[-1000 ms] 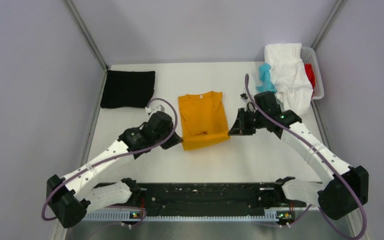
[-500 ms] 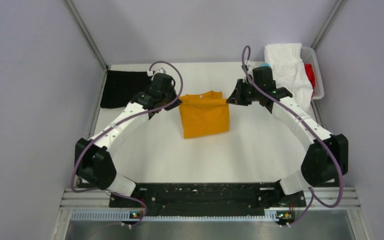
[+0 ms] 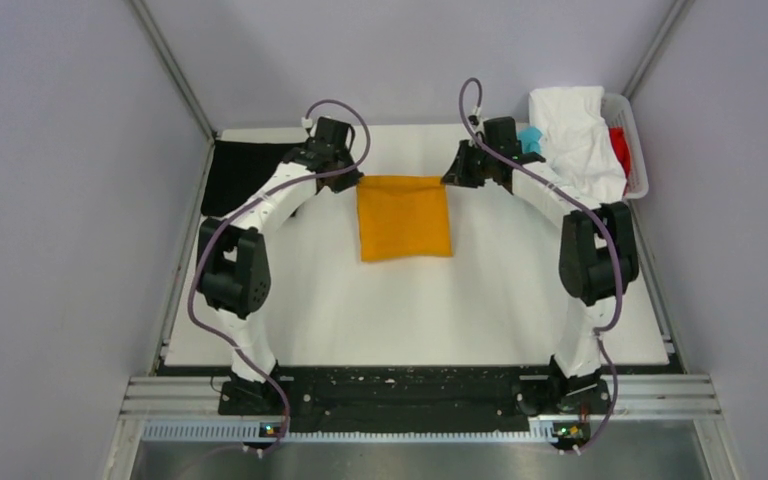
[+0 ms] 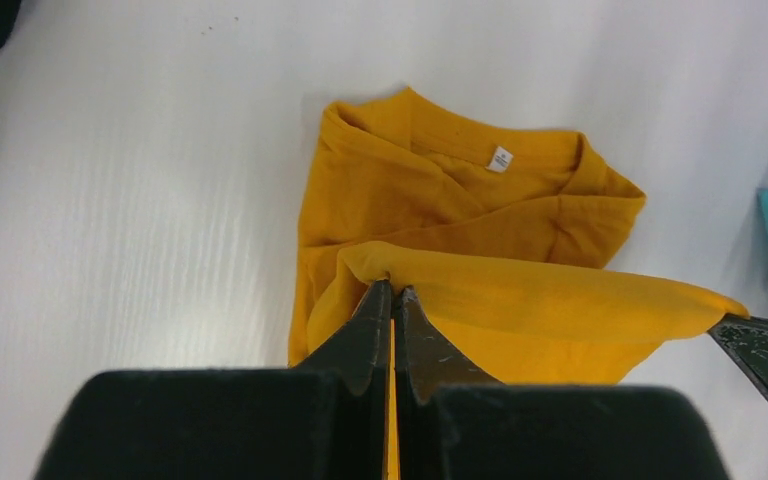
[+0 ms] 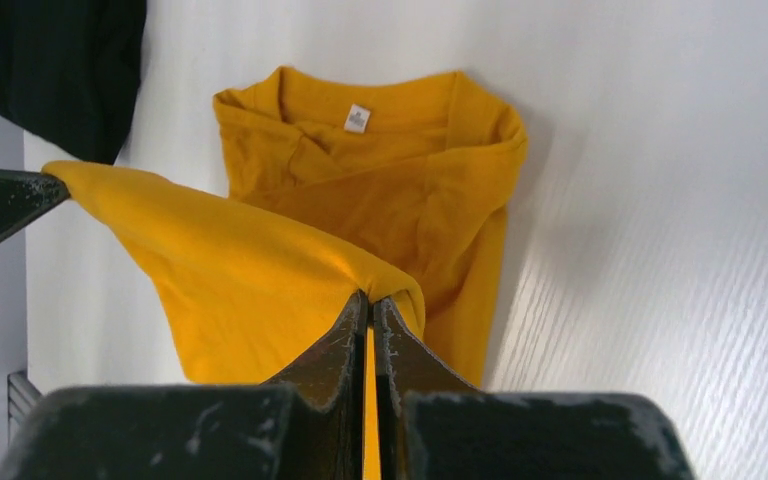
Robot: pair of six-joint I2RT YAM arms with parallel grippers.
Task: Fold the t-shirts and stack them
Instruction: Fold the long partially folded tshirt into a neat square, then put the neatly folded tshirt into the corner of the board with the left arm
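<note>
The mustard-orange t-shirt (image 3: 404,217) lies mid-table, its near half folded up over the collar half. My left gripper (image 3: 352,180) is shut on the folded hem's left corner, seen pinched in the left wrist view (image 4: 392,292). My right gripper (image 3: 450,178) is shut on the right corner, seen in the right wrist view (image 5: 371,300). Both hold the hem stretched between them, above the collar end (image 4: 480,160). A folded black t-shirt (image 3: 238,176) lies at the far left. White (image 3: 580,140), teal (image 3: 531,138) and red (image 3: 620,150) shirts are piled at the far right.
A white basket (image 3: 640,150) at the back right corner holds the piled shirts, the white one draped over its rim. Metal frame posts rise at both back corners. The black rail with the arm bases (image 3: 400,390) runs along the near edge.
Both grippers carried the orange shirt's near hem from the near side away toward the far collar end, folding the shirt in half. Both arms are now stretched far out.
</note>
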